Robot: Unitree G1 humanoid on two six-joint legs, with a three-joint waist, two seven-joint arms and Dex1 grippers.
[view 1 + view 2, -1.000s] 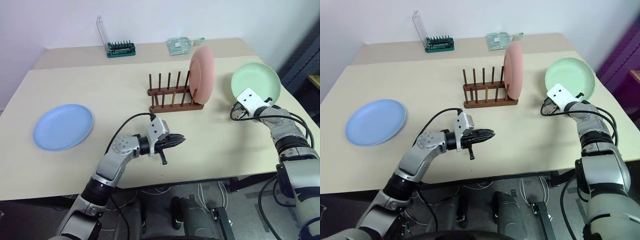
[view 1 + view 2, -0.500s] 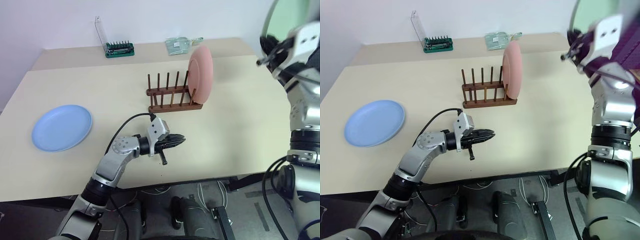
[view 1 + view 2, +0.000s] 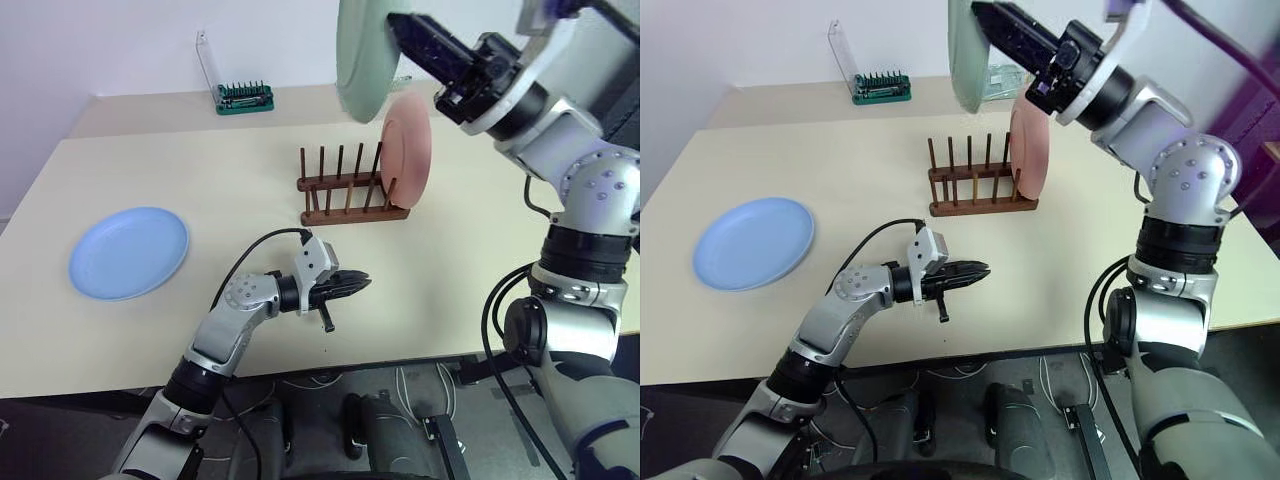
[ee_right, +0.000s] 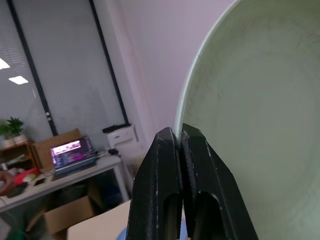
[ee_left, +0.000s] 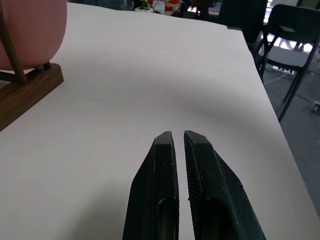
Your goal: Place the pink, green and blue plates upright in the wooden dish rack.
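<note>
the green plate [image 3: 362, 60] is cut off by the top edge of the head views, so only its lower part shows, held on edge in the air above and behind the wooden dish rack [image 3: 352, 190]. the exact point where the jaws meet its rim is hard to make out from the head; in the right wrist view the plate's rim runs up from the tips of the two pressed-together fingers [image 4: 162, 185]. the right gripper [image 3: 405, 30] is clenched on that plate. the pink plate [image 3: 408, 150] stands upright at the right end of the rack, its lower edge hidden behind the pegs. the blue plate [image 3: 128, 252] lies flat on the tabletop [image 3: 470, 250] far to the left. the left gripper [image 3: 358, 285] hangs just above the tabletop in front of the rack, jaws clenched on nothing.
</note>
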